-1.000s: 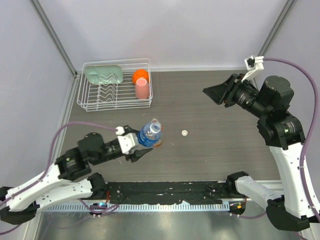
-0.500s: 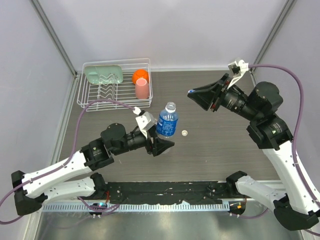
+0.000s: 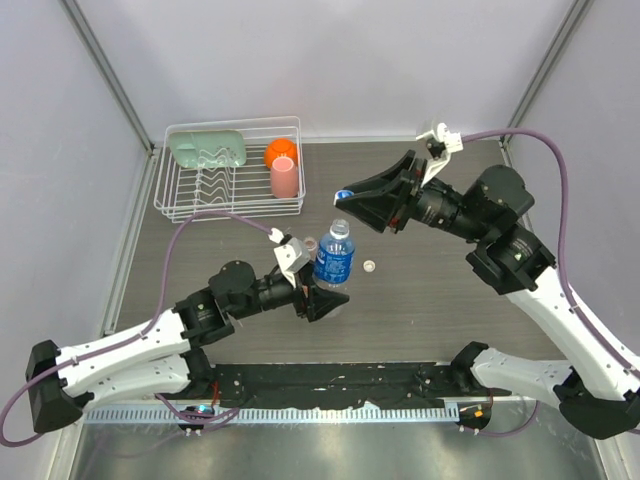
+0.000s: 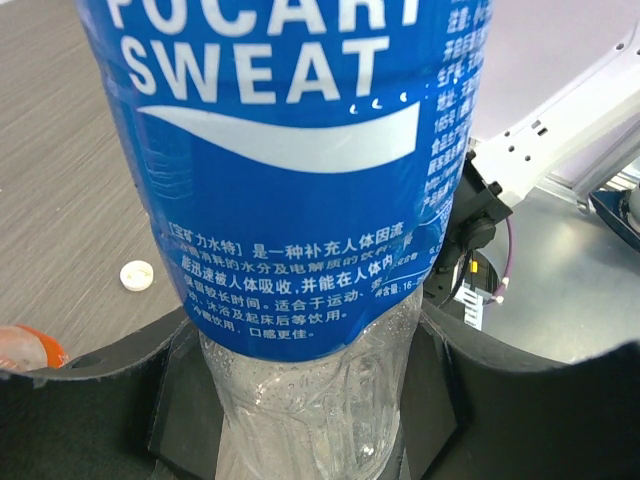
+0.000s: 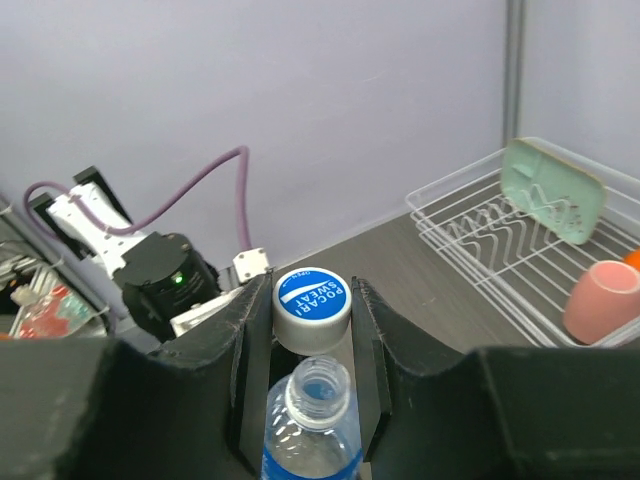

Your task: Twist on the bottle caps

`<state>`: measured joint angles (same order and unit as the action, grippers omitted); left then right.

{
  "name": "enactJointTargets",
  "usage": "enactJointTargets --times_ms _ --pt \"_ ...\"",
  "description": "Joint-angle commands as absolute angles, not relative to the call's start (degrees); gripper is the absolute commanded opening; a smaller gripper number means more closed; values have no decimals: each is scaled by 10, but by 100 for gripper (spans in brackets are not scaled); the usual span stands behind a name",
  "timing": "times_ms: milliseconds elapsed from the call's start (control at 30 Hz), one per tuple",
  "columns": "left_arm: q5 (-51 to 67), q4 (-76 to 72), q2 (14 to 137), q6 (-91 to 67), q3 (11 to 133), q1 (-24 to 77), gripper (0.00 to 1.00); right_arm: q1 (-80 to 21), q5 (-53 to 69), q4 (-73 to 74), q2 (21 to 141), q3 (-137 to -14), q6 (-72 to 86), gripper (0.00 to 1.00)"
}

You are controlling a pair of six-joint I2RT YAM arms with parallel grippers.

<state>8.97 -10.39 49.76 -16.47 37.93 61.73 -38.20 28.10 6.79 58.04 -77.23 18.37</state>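
Observation:
My left gripper (image 3: pixel 322 297) is shut on the lower part of the blue-label bottle (image 3: pixel 334 262) and holds it upright; the left wrist view shows the jaws (image 4: pixel 310 400) pressed on its clear base (image 4: pixel 300 200). Its mouth (image 5: pixel 318 388) is open. My right gripper (image 3: pixel 346 197) is shut on a grey-white cap with a blue top (image 5: pixel 312 306), just above and slightly behind the mouth, not touching it. A white cap (image 3: pixel 370 265) lies on the table right of the bottle, also in the left wrist view (image 4: pixel 137 275). The orange bottle is mostly hidden behind my left gripper; only its clear open mouth and an orange bit (image 4: pixel 22 350) show.
A white wire rack (image 3: pixel 180 200) stands at the back left with a green dish (image 3: pixel 207 149), an orange cup (image 3: pixel 281 152) and a pink cup (image 3: pixel 284 178). The rack (image 5: pixel 480 235) also shows in the right wrist view. Metal frame posts stand at both back corners.
My left arm has carried the blue-label bottle right and stood it upright. My right arm has swung left with the cap and now hovers over the bottle's mouth.

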Motion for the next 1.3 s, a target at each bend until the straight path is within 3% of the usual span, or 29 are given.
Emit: enactJointTargets --times_ms 0,600,1267 --pt "101 -167 466 -156 373 609 0 -430 265 45 587 -774 163 1" --pt "160 -180 412 -94 339 575 0 -520 222 71 593 -757 142 1" --pt "143 -195 386 -138 348 528 0 -529 200 70 577 -704 143 1"
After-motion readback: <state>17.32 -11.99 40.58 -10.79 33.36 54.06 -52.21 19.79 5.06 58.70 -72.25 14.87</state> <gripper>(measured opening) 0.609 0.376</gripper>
